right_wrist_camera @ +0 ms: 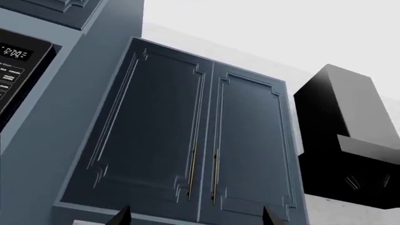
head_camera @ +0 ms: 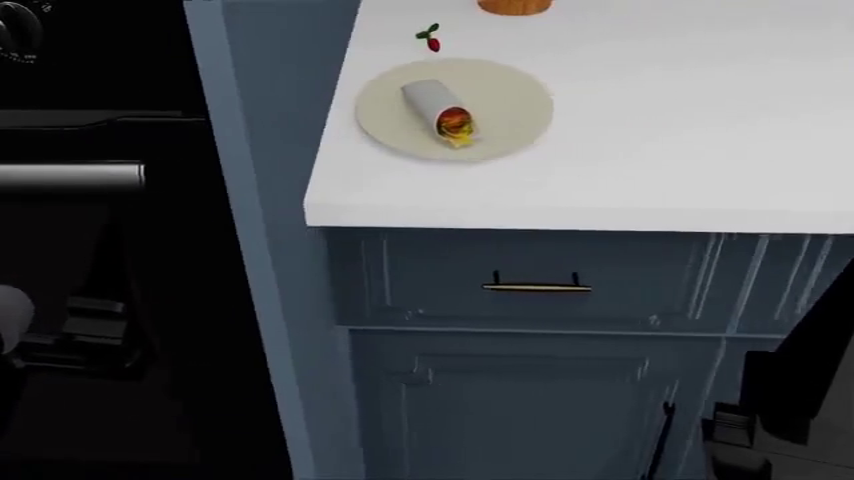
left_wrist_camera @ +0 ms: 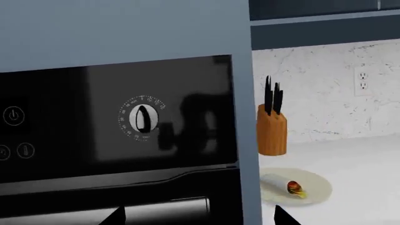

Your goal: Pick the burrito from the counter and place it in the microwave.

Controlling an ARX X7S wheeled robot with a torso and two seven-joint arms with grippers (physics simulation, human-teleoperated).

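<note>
From the head view we see the burrito (head_camera: 437,108) lying on a beige plate (head_camera: 514,105) near the counter (head_camera: 667,130) corner, filling end toward us, with a cherry (head_camera: 430,39) just beyond the plate. Below sits a drawer with a brass handle (head_camera: 537,287). Our left wrist view adds what the head view cuts off: a wooden knife block (left_wrist_camera: 272,129) behind the plate, a wall outlet (left_wrist_camera: 362,80), and an oven dial (left_wrist_camera: 141,118) on a black panel. Our right wrist view alone shows upper cabinet doors (right_wrist_camera: 187,140), a range hood (right_wrist_camera: 350,140) and a microwave display (right_wrist_camera: 14,52). Left claw (left_wrist_camera: 198,216) and right claw (right_wrist_camera: 195,216) show only spread tips, both released, holding nothing.
</note>
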